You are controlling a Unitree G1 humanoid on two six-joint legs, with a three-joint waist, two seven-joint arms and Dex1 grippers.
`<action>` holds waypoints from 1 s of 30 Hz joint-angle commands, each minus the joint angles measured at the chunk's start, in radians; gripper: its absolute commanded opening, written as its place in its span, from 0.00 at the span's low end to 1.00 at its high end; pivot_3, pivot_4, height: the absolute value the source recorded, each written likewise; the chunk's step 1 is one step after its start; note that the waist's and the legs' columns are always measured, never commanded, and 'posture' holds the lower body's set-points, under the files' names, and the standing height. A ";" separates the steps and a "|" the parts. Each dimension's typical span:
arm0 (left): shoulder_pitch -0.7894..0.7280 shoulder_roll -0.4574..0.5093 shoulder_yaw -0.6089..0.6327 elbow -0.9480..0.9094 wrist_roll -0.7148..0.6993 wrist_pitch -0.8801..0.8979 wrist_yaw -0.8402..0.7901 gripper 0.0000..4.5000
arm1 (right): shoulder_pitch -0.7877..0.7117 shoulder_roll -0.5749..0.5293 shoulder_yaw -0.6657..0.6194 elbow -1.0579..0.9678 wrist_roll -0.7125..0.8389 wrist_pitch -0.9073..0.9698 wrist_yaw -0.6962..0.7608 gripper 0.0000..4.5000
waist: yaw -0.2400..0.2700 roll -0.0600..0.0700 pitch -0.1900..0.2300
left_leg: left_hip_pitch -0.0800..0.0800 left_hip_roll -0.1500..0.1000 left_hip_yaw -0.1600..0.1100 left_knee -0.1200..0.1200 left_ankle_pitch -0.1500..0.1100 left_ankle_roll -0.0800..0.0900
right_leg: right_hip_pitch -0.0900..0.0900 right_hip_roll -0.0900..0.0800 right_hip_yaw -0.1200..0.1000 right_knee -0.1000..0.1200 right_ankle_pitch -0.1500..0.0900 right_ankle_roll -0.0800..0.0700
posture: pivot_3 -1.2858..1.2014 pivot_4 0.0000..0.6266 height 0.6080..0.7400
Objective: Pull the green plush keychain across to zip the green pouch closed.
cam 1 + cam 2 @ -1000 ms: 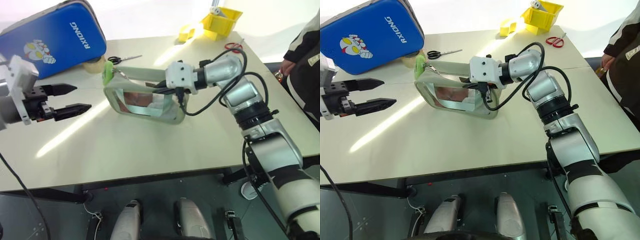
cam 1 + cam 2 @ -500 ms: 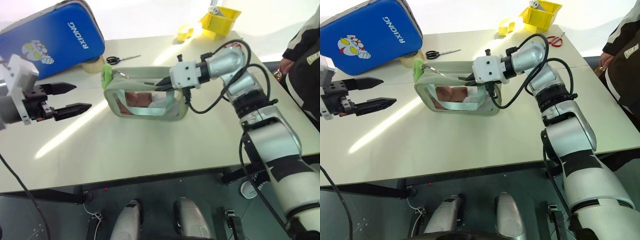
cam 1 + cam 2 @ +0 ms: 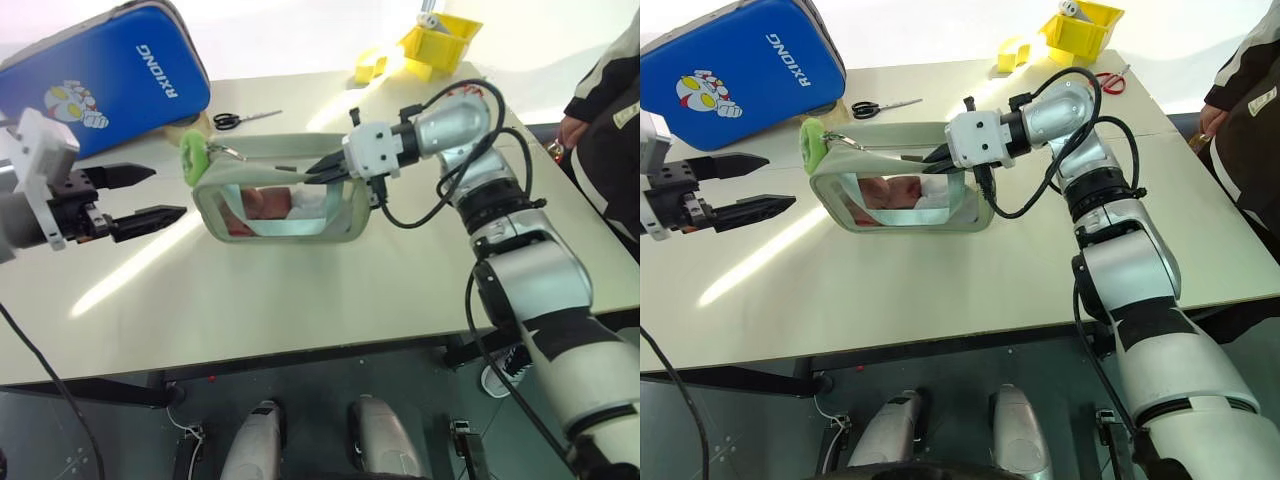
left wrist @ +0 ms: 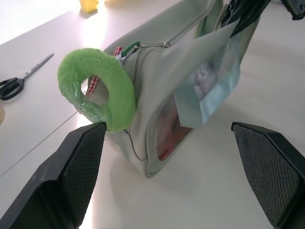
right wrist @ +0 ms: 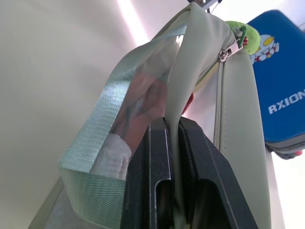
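The green pouch (image 3: 283,150) stands upright at the middle of the table, its clear window showing reddish and white contents. My right gripper (image 3: 320,170) is shut on the pouch's top edge near its right end, and the fabric sits pinched between the black fingers (image 5: 150,157). The green plush keychain (image 3: 191,158), a lime fuzzy ring, hangs off the zipper pull at the pouch's left end. My left gripper (image 3: 165,193) hovers open a short way left of the keychain, touching nothing. In the left wrist view the keychain (image 4: 119,88) lies just beyond the left finger's tip.
A large blue hard case (image 3: 100,70) leans at the back left. Black-handled scissors (image 3: 245,119) and a tape roll (image 3: 186,130) lie behind the pouch. A yellow bin (image 3: 440,40) and red scissors (image 3: 1110,80) sit at the back right. A person (image 3: 610,110) stands at the right edge.
My right gripper has drawn the pouch leftward and set it more upright, bringing the keychain closer to my left gripper. The left gripper has stayed where it was, open.
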 commanded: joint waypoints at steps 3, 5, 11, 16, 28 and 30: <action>-0.018 0.011 0.016 -0.009 -0.010 -0.006 -0.002 1.00 | 0.005 -0.012 -0.034 -0.024 0.004 0.033 -0.016 0.09 | -0.001 0.000 0.000 | 0.000 0.000 0.000 0.000 0.000 0.000 | 0.000 0.000 0.000 0.000 0.000 0.000 | 0.52 0.24 1.00; -0.025 0.010 0.009 -0.008 -0.010 -0.006 -0.001 1.00 | 0.009 -0.012 -0.035 -0.030 0.002 0.054 -0.021 0.25 | 0.000 0.000 0.000 | 0.000 0.000 0.000 0.000 0.000 0.000 | 0.000 0.000 0.000 0.000 0.000 0.000 | 0.52 0.24 1.00; -0.035 0.009 -0.003 0.001 -0.006 -0.012 -0.003 1.00 | 0.017 -0.035 -0.064 -0.090 0.033 0.144 -0.002 0.92 | 0.000 0.000 0.000 | 0.000 0.000 0.001 0.000 0.000 0.000 | 0.000 0.000 0.001 0.000 0.000 0.000 | 0.52 0.24 1.00; -0.028 0.011 0.006 0.004 -0.004 -0.014 -0.006 1.00 | 0.066 -0.120 -0.117 -0.279 0.104 0.337 0.030 0.99 | 0.003 0.000 0.000 | 0.000 0.000 0.001 0.000 0.000 0.000 | 0.000 0.000 0.001 0.000 0.000 0.000 | 0.52 0.24 1.00; -0.083 -0.010 -0.048 0.045 0.014 -0.034 -0.004 1.00 | 0.328 -0.201 -0.167 -0.702 0.180 0.858 -0.131 0.99 | 0.003 0.000 0.000 | 0.001 0.000 0.002 0.001 0.000 0.000 | 0.000 0.000 0.002 0.001 0.000 0.000 | 0.52 0.24 1.00; -0.104 -0.010 -0.064 0.058 0.020 -0.038 -0.008 1.00 | 0.337 -0.188 -0.165 -0.713 0.178 0.881 -0.160 0.99 | 0.002 0.000 0.000 | 0.000 0.000 0.002 0.001 0.000 0.000 | 0.000 0.000 0.002 0.001 0.000 0.000 | 0.52 0.24 1.00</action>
